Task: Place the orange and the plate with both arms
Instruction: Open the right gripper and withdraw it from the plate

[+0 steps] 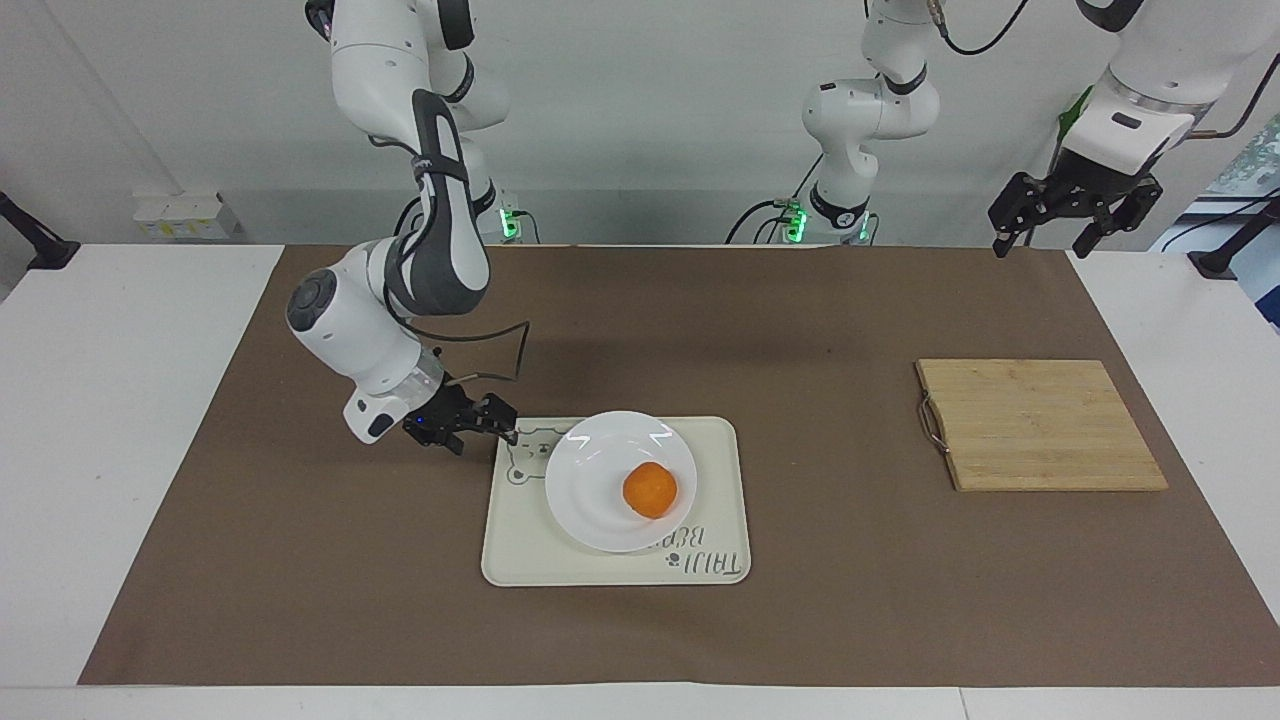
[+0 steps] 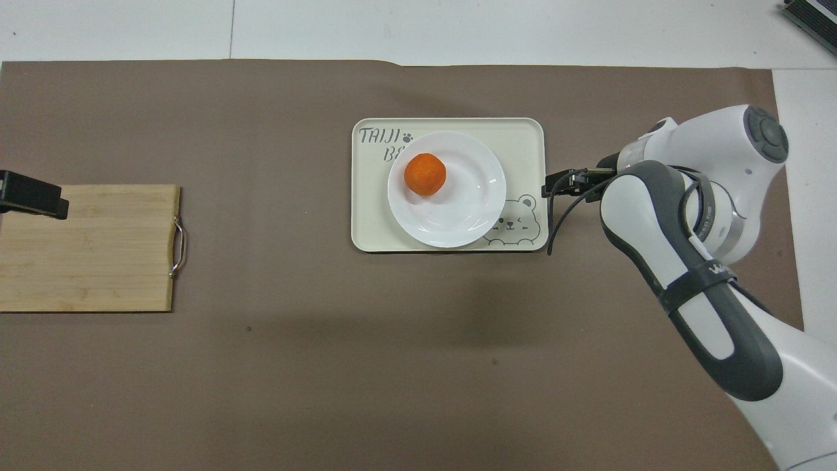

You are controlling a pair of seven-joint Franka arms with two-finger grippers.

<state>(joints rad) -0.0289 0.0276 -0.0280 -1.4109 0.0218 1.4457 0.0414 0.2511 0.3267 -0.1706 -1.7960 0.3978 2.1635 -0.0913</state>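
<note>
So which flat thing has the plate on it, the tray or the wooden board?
The cream bear tray carries the white plate; the wooden cutting board doesn't.

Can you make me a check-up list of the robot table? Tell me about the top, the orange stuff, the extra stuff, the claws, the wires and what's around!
Surface: brown mat on a white table.
Job's things: orange on plate, plate on tray.
Clutter: cutting board toward the left arm's end.
Grippers: right gripper open at the tray's edge, off the plate; left gripper open, waiting up high.
Cables: black cable looped at the right wrist.
Surroundings: white wall.
</note>
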